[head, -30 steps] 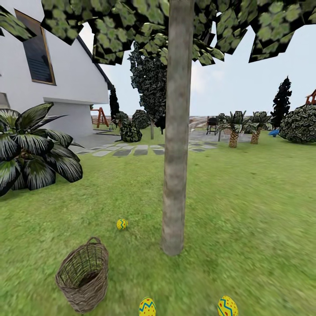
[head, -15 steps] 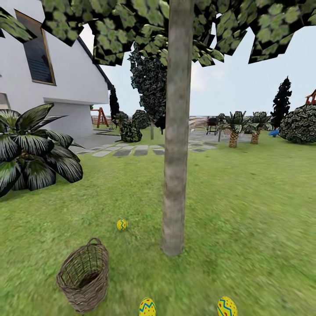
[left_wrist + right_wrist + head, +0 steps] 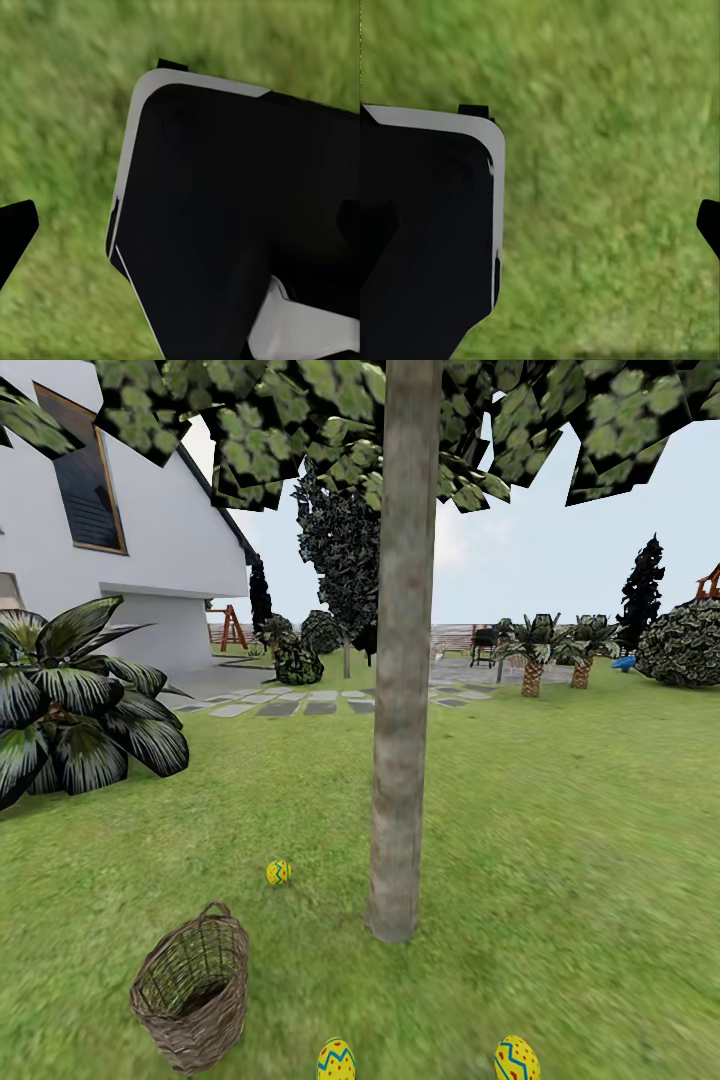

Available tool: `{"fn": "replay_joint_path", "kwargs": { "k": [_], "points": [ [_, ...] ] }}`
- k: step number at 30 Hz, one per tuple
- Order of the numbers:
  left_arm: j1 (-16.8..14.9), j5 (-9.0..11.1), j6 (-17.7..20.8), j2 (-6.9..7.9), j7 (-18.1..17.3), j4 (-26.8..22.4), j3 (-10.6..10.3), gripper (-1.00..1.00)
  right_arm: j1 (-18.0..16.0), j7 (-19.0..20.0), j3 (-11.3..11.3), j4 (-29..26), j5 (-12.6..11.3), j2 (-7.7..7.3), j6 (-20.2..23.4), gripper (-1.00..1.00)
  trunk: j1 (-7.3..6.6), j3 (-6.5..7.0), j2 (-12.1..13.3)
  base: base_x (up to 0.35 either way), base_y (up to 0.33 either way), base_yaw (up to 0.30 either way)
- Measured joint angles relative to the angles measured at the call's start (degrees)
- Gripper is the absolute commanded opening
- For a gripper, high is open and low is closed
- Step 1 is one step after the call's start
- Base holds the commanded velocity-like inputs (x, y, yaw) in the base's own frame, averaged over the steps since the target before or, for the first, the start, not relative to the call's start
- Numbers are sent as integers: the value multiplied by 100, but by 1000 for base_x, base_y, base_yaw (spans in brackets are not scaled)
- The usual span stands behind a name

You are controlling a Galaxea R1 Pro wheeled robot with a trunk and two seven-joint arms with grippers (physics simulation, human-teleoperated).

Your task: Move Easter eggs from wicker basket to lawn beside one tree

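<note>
Now the wicker basket [image 3: 190, 992] stands empty at the tree [image 3: 400, 760] trunk's eight o'clock. Three Easter eggs [image 3: 278, 872] [image 3: 336, 1060] [image 3: 517, 1058] lie on the lawn [image 3: 560, 840] around the trunk, at ten, seven and five o'clock. Whether either gripper's fingers are spread I cannot tell.

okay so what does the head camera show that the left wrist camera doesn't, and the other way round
Head view alone: the tree, the wicker basket standing open with nothing visible inside, and three Easter eggs on the grass near the trunk, one beyond the basket and two at the near edge, plus the house and paving slabs. Left wrist view alone: a large black, white-edged robot part close up. Both: the lawn.
</note>
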Motion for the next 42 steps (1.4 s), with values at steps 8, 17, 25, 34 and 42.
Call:
{"fn": "replay_joint_path", "kwargs": {
  "k": [8,17,25,34,42],
  "points": [
    [0,-9,-8,-12,1,7,5,100,0,-7,0,-1,-3,0,1,100,4,0,0,-203,0,0],
    [0,-8,-6,-10,1,10,9,100,0,-7,0,-1,-1,0,1,100,4,0,0,-329,0,0],
    [0,-9,6,-26,0,3,5,100,0,-8,0,0,0,3,1,100,0,0,0,-49,0,0],
    [0,-15,18,-28,2,1,4,100,0,-7,8,-17,5,1,1,100,0,0,0,0,0,0],
    [0,-28,28,-10,36,1,-8,100,0,-16,15,-18,12,-17,1,100,0,0,0,0,0,0]
  ]
}}
